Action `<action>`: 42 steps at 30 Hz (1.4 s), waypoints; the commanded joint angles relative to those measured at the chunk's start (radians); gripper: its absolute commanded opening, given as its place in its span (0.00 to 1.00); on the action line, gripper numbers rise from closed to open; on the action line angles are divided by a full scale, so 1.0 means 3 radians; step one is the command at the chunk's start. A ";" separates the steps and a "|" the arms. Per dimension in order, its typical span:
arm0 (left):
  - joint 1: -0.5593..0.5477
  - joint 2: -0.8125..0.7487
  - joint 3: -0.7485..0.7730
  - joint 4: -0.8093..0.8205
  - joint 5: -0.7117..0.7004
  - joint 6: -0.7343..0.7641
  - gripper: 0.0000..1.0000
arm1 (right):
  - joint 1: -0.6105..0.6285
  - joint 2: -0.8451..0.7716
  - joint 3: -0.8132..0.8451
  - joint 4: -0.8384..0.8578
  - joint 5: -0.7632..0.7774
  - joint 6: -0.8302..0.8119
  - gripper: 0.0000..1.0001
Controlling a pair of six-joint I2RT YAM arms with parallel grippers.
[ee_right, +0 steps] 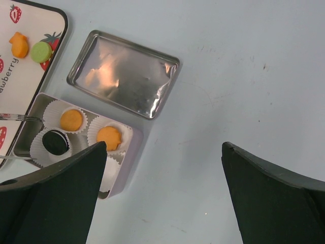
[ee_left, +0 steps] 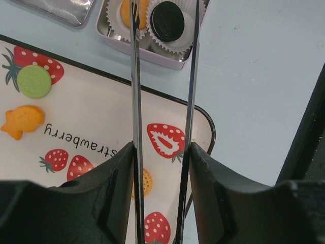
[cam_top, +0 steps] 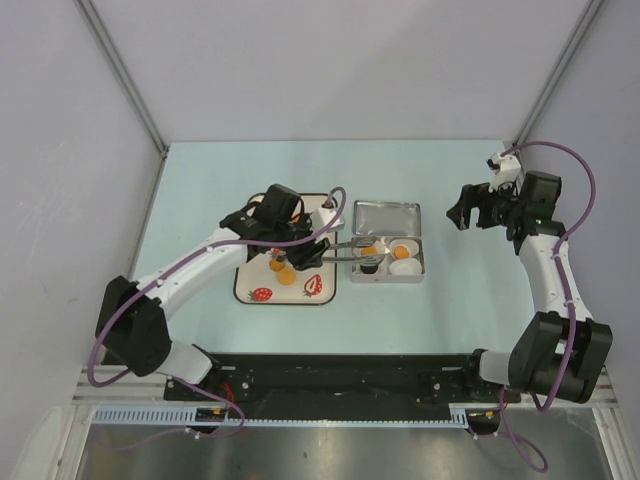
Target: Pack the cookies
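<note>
My left gripper (ee_left: 162,152) is shut on a pair of metal tongs (ee_left: 136,91) whose arms reach over to the small tin (cam_top: 420,268). The tongs' arms stand apart with nothing between them. A black cookie (ee_left: 167,21) lies in a white paper cup in the tin, just past the tong tips. Two orange cookies (ee_right: 71,120) (ee_right: 109,138) rest in other cups. A round orange cookie (ee_left: 144,183) lies on the strawberry tray (ee_left: 91,112) under my fingers. My right gripper (ee_right: 165,147) hangs open over bare table to the right of the tin.
The tin's lid (ee_right: 124,73) lies upside down just behind the tin. A green disc (ee_left: 34,81) and an orange fish-shaped biscuit (ee_left: 21,121) sit on the tray's far part. Grey walls close in the table at the back and sides.
</note>
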 commanded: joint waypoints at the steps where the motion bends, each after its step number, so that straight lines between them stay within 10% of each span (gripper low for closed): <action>1: -0.0024 -0.0213 0.0023 0.0081 0.0034 -0.0089 0.49 | -0.0031 -0.0113 -0.0001 0.0031 -0.0053 -0.0023 1.00; 42: 0.0742 -0.0811 -0.0324 -0.0113 -0.0349 -0.0136 0.49 | -0.0047 -0.0093 -0.0001 0.0036 -0.0074 -0.0028 1.00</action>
